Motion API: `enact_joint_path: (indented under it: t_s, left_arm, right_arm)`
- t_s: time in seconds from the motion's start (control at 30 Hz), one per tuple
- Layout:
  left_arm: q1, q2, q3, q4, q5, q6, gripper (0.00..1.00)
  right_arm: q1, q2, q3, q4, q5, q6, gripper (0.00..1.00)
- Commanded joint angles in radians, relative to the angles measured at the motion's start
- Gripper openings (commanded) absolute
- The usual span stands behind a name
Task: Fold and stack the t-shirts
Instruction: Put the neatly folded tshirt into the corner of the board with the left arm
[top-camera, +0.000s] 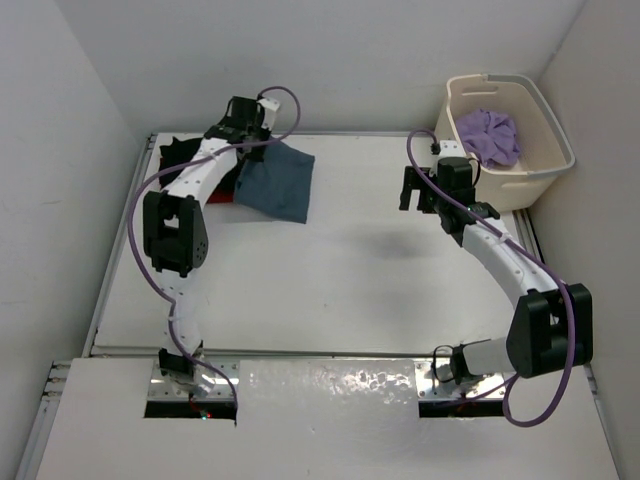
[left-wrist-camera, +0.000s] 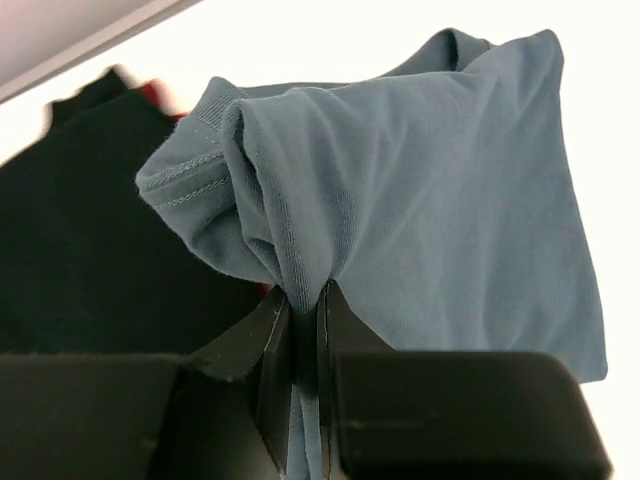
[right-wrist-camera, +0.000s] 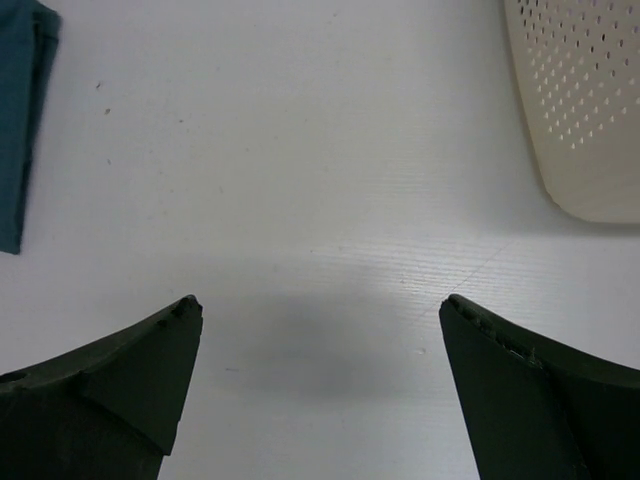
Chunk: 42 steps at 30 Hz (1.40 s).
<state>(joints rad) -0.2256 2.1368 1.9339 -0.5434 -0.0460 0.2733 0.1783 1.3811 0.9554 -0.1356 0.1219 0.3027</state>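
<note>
Left pincer: clenched on a gathered corner of the teal-blue t-shirt, with cloth pinched between my two dark jaws at the lower centre of the left wrist view.
Right pincer: released, jaws wide apart with nothing between them, hovering over bare counter just left of the basket.
Risk, unfolding: I judge that lifting by this one corner could pull the layers open and undo the fold.
Risk, dragging: the teal cloth hangs over the shirts beneath, so a low sideways tug might shift them and skew the stack.
Risk, snagging: fabric is wedged deep between my jaws and may cling when I let go.
Teal-blue t-shirt, place: upper left of the overhead view, lifted off the counter and partly over the other shirts.
Teal-blue t-shirt, look: a rough folded rectangle of soft matte knit, puckered into pleats where I grip, with hem stitching showing.
Black t-shirt: lies flat to the left, under the teal one.
Red t-shirt: only a sliver shows between them.
Lavender t-shirt: crumpled inside the cream basket, upper right, not yet folded.
</note>
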Motion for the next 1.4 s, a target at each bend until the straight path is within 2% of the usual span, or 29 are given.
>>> enact_joint_path:
  t_s: [0.0,0.33,0.83,1.17,1.37]
  left_arm:
    - [0.049,-0.083,0.072,-0.029,-0.002,0.079,0.0]
    - [0.109,-0.055,0.22,-0.101,0.02,0.207,0.0]
    - [0.157,-0.1,0.31,-0.101,0.028,0.139,0.0]
    - [0.189,-0.115,0.316,-0.095,0.041,0.135,0.0]
    - [0.224,-0.129,0.33,-0.086,0.09,0.127,0.0]
  right_arm:
    - [-0.005,-0.021,0.0,0.031,0.036,-0.017,0.99]
    - [-0.005,-0.014,0.002,0.033,0.042,-0.011,0.99]
    - [-0.005,0.004,0.013,0.027,0.033,-0.005,0.99]
    - [-0.005,0.045,0.028,0.025,-0.002,0.016,0.99]
    - [-0.005,0.05,0.028,0.025,-0.001,0.016,0.99]
